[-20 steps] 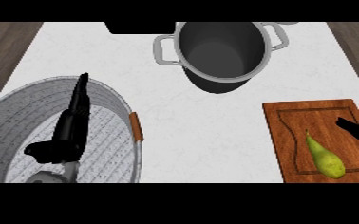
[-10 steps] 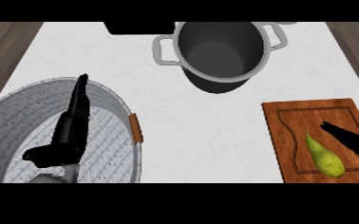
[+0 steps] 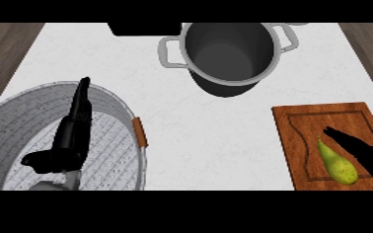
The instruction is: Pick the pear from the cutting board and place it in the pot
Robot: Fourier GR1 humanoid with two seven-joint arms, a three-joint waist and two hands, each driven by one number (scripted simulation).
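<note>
white speckled counter (image 3: 218,128), seen from steeply above, with strips of dark wood floor showing past its left and right edges.

right hand (image 3: 351,144): only black fingers show, coming in from the right edge over the cutting board (image 3: 299,128). they lie straight and close together, pointing up and left, tips just above the narrow top of the pear (image 3: 336,161). no curl round the fruit; whether they touch it i cannot tell.

pear: yellow-green, lying on the board's right part inside the carved groove, stem end toward the upper left, fat end toward the lower right. not lifted.

cutting board: reddish wood, at the counter's right side near the lower edge of the view, running out of view at the right.

pot (image 3: 229,54): dark grey, steel rim, a handle on each side, standing at the far middle of the counter, well apart from the board. nothing visible inside.

dark rectangular object (image 3: 144,28) at the far edge, just left of the pot; too little shows to name it.

left hand (image 3: 69,138): at the lower left, fingers straight and pressed together pointing up, thumb out to the left, holding nothing. it shows over a large round grey basket (image 3: 124,108) with a brown handle (image 3: 140,132) on its right rim.
</note>
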